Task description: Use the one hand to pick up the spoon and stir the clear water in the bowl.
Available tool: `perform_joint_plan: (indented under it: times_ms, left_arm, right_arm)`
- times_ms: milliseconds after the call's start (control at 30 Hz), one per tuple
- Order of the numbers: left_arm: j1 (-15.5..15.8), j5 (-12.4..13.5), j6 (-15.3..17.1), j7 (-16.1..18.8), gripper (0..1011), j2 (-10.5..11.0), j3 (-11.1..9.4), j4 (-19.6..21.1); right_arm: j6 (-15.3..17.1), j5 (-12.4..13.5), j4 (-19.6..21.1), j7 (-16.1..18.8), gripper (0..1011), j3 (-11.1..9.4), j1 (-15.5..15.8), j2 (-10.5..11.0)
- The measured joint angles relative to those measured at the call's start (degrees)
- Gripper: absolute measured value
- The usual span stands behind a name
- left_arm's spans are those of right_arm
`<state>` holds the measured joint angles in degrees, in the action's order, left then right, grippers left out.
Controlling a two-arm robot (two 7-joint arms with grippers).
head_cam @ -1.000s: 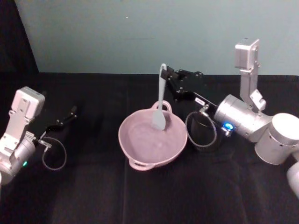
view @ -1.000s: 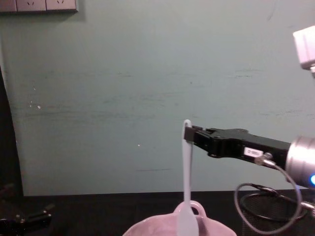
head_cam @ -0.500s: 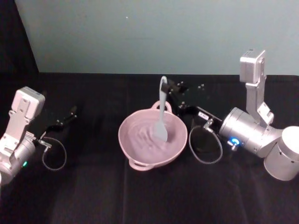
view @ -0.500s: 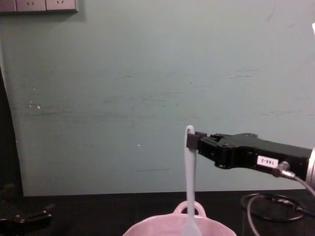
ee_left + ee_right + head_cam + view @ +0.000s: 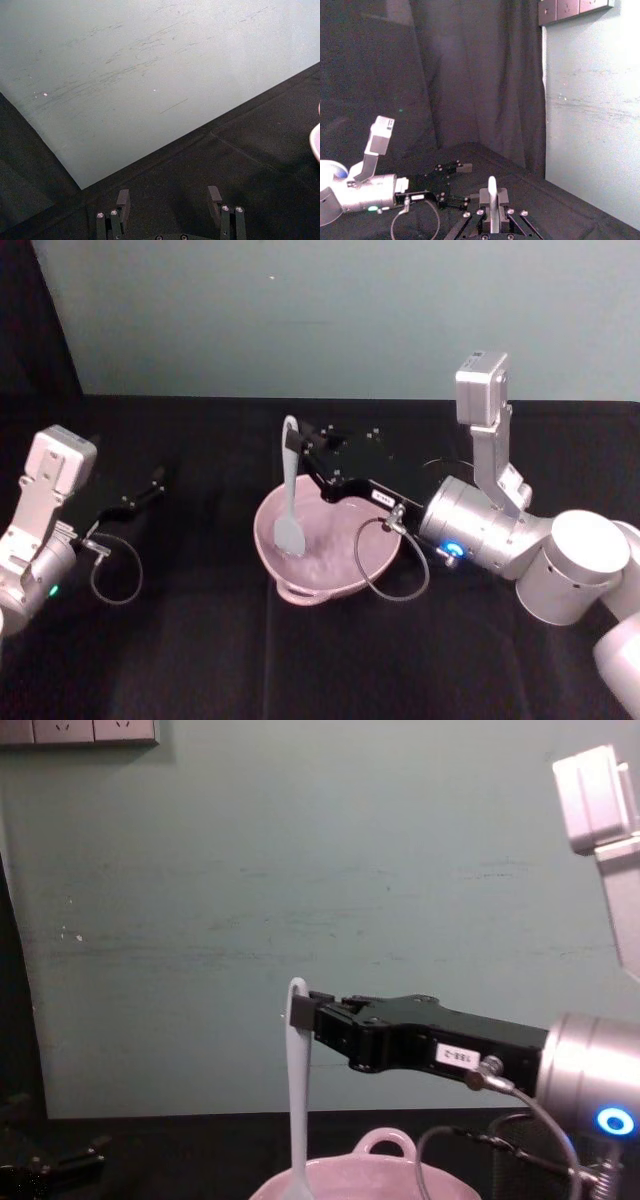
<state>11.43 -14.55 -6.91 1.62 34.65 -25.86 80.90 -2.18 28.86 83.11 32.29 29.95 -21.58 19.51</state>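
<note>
Your right gripper clamps the spoon upright, its blade dipped in the bowl of water. The left gripper sits parked, fingers apart.

Free: tabletop in front of the bowl is bare across its whole width, easy passage. Strip btwn left gripper & bowl is bare too. That gripper lies at the far left, fingers apart, well clear of the bowl.

Blocked: right gripper reaches in from the right above the bowl's far rim, so back & right approaches are taken up by it & its silver wrist. The spoon stands upright in the bowl's left part, clamped at the handle top. A cable loop hangs over the right rim. Bowl's near-centre is uncovered from above. The wall closes off the back edge.
</note>
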Motion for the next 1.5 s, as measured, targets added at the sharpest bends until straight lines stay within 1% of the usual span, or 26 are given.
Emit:
perform_joint_plan:
  times_ms: [167, 300, 333, 433, 467, 600, 733, 767, 867, 967, 1033, 1100, 1267, 1400, 1467, 1500]
  left_arm:
    - [0.0, 0.0, 0.0, 0.0, 1011, 0.0, 0.0, 0.0]
    - [0.0, 0.0, 0.0, 0.0, 1011, 0.0, 0.0, 0.0]
    - [0.0, 0.0, 0.0, 0.0, 1011, 0.0, 0.0, 0.0]
    - [0.0, 0.0, 0.0, 0.0, 1011, 0.0, 0.0, 0.0]
    - [0.0, 0.0, 0.0, 0.0, 1011, 0.0, 0.0, 0.0]
    - [0.0, 0.0, 0.0, 0.0, 1011, 0.0, 0.0, 0.0]
    - [0.0, 0.0, 0.0, 0.0, 1011, 0.0, 0.0, 0.0]
    - [0.0, 0.0, 0.0, 0.0, 1011, 0.0, 0.0, 0.0]
    - [0.0, 0.0, 0.0, 0.0, 1011, 0.0, 0.0, 0.0]
    - [0.0, 0.0, 0.0, 0.0, 1011, 0.0, 0.0, 0.0]
    - [0.0, 0.0, 0.0, 0.0, 1011, 0.0, 0.0, 0.0]
    - [0.0, 0.0, 0.0, 0.0, 1011, 0.0, 0.0, 0.0]
    - [0.0, 0.0, 0.0, 0.0, 1011, 0.0, 0.0, 0.0]
    - [0.0, 0.0, 0.0, 0.0, 1011, 0.0, 0.0, 0.0]
    - [0.0, 0.0, 0.0, 0.0, 1011, 0.0, 0.0, 0.0]
    - [0.0, 0.0, 0.0, 0.0, 1011, 0.0, 0.0, 0.0]
  right_arm:
    - [-1.2, 0.1, -3.1, 0.3, 98, 0.0, -1.8, -1.3]
    - [-2.2, 0.6, -5.9, 0.5, 98, -0.6, -3.1, -2.1]
    - [-2.5, 0.7, -7.0, 0.5, 98, -0.9, -3.5, -2.3]
    - [-3.0, 1.1, -8.6, 0.5, 98, -1.7, -3.9, -2.5]
    - [-3.2, 1.4, -9.4, 0.3, 98, -2.2, -4.0, -2.5]
    - [-3.4, 1.8, -10.0, -0.3, 98, -3.5, -3.9, -2.0]
    - [-3.4, 1.9, -8.9, -1.2, 98, -4.8, -2.8, -0.9]
    - [-3.1, 1.9, -8.1, -1.5, 98, -5.2, -2.3, -0.4]
    - [-2.7, 1.8, -6.8, -1.9, 99, -5.6, -1.5, 0.4]
    - [-1.8, 1.3, -4.2, -2.4, 99, -5.8, 0.0, 1.6]
    - [-1.5, 1.1, -3.1, -2.5, 98, -5.8, 0.5, 2.0]
    - [-0.9, 0.8, -1.5, -2.7, 98, -5.7, 1.5, 2.6]
    - [-0.2, 0.4, 1.4, -2.8, 98, -5.1, 3.0, 3.3]
    - [0.0, 0.2, 3.2, -2.5, 99, -4.1, 3.5, 3.1]
    - [0.0, 0.1, 3.4, -2.1, 98, -3.4, 3.5, 2.6]
    - [0.0, 0.1, 3.4, -2.1, 98, -3.4, 3.5, 2.6]
